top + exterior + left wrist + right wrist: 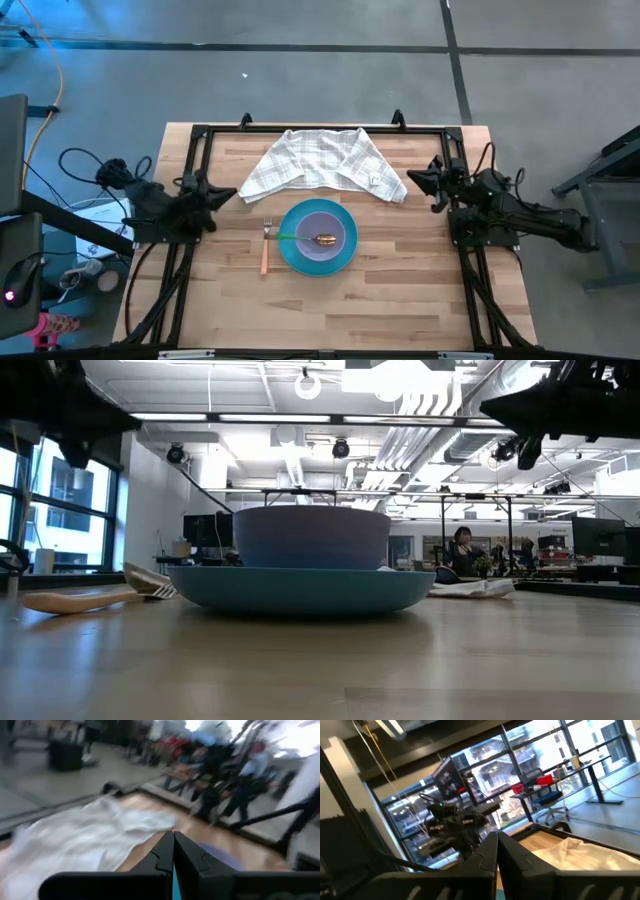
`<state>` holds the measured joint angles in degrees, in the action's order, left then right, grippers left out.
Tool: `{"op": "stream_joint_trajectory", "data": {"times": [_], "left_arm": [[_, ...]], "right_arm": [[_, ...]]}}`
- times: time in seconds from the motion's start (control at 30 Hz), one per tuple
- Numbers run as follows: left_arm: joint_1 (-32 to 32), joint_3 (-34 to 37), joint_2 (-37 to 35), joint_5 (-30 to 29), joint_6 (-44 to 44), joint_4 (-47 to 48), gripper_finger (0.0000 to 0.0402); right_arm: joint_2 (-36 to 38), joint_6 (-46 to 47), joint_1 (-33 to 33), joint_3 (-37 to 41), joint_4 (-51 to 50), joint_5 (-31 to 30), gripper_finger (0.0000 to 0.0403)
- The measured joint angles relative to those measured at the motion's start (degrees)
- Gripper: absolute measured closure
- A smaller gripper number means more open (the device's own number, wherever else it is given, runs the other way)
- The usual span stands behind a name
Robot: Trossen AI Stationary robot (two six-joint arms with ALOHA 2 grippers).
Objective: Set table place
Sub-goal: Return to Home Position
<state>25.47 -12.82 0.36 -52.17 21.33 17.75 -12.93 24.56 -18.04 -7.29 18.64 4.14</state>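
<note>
1 blue plate (291,252) mid-table (400,290). 1 lavender bowl (325,218) sits on it, w/ 1 spoon (322,240) lying inside, green handle out over the rim. 1 fork (265,247) flat on the wood just left of the plate, not touching. 1 checked cloth (325,160) behind them. 2 arms: left gripper (230,194) by the left edge, right gripper (412,178) by the right edge, both pinched closed on nothing.
</note>
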Motion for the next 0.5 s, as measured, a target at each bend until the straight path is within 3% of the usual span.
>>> {"op": "stream_joint_trajectory", "data": {"times": [0.1,0.2,0.37,0.5], "left_arm": [[-1.28,6.13,-0.02,2.11,-6.45,-13.78,0.0401],[-5.47,11.39,0.0,6.42,-6.15,-20.52,0.0401],[-17.69,11.36,0.07,17.81,-7.56,-22.52,0.0402],[-28.93,11.02,0.0,31.56,-5.89,-20.74,0.0402]], "right_arm": [[-0.09,1.39,0.04,0.0,0.97,0.1,0.0403],[-0.09,2.6,0.07,0.0,1.78,0.66,0.0403],[-0.09,-1.16,0.07,0.0,1.02,0.27,0.0403],[-0.09,-14.61,0.07,0.0,-1.55,-0.94,0.0403]]}}
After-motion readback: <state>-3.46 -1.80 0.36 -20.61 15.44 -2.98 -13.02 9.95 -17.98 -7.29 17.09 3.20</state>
